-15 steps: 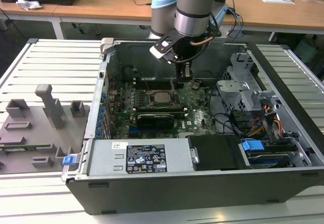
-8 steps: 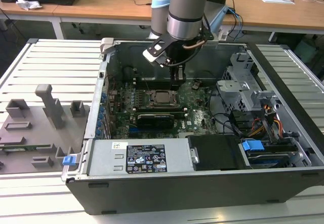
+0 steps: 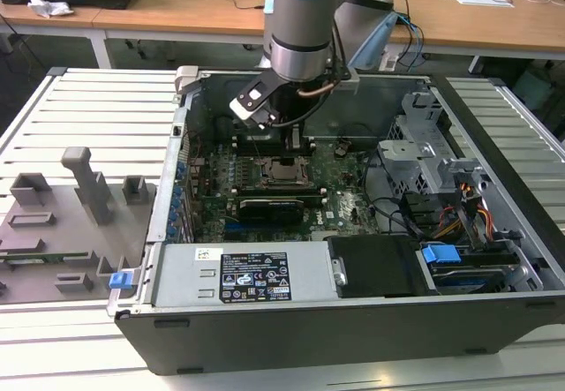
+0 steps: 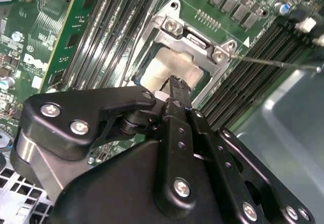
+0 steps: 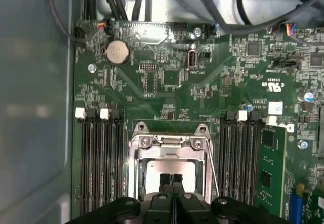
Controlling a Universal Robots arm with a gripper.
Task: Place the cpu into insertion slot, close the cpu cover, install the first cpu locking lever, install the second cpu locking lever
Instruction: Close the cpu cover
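Hovering w/ fingers [image 5: 164, 181] pressed together, empty, tips directly above cpu [image 5: 152, 173]; cpu cover [image 5: 133, 163] down around it.

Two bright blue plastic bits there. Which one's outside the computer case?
The small blue plastic tab at the grey fixture tray's edge, at the exterior view's left. The other blue tab sits inside the dark metal case, near the coloured cables.

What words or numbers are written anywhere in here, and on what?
Little reads clearly.
The black label on the grey box: print too small.
The white sticker beside it: too small.
The white marks on the green board: "US" by a logo, the rest blurred.
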